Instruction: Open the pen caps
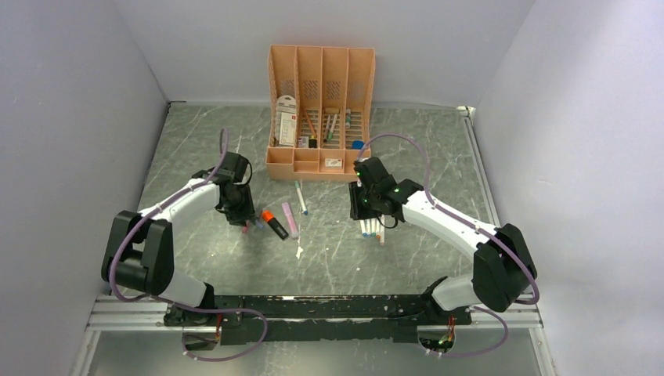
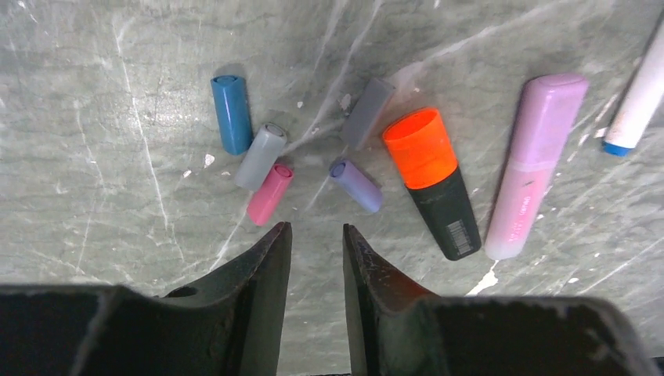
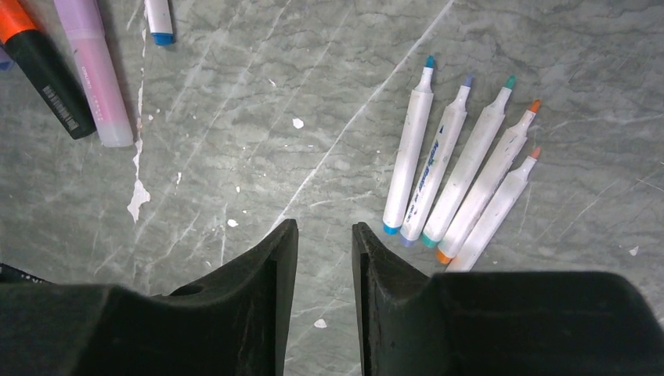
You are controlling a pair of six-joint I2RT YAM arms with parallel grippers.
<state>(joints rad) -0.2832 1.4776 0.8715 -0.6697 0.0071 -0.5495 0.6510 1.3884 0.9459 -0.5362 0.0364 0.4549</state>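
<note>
**Marble-look bench: five slim markers uncapped, highlighters left to do**

Nearest the lens in each wrist view, both claws are a little spread w/ nothing between the jaws. The left gripper [image 2: 317, 231] sits at bottom centre of its frame. The right gripper [image 3: 325, 229] does likewise, over bare table [image 3: 235, 117].

Just beyond the left claw, centre-left of frame, five loose caps lie scattered:
- pink cap [image 2: 269, 193]
- lavender cap [image 2: 356, 185]
- pale grey cap [image 2: 261, 155]
- darker grey cap [image 2: 366, 112]
- blue cap [image 2: 232, 113], furthest up-left

Beyond the right claw, right of frame, five slim white markers [image 3: 462, 172] lie fanned side by side, tips bare. So approx. five are done, by my count.

Left to do:
- The orange highlighter [image 2: 446, 211], centre-right, has its orange cap [image 2: 420, 146] on.
- The pink highlighter [image 2: 521, 196] lies just beside it, lilac cap [image 2: 552, 110] seated too.
- A lone white marker [image 2: 638, 94] in the upper right corner shows a blue end. Cap or butt, can't tell.

Far back, top centre of the overhead view, stands the peach organizer [image 1: 272, 94] w/ its own pens, which are not part of the job.
</note>
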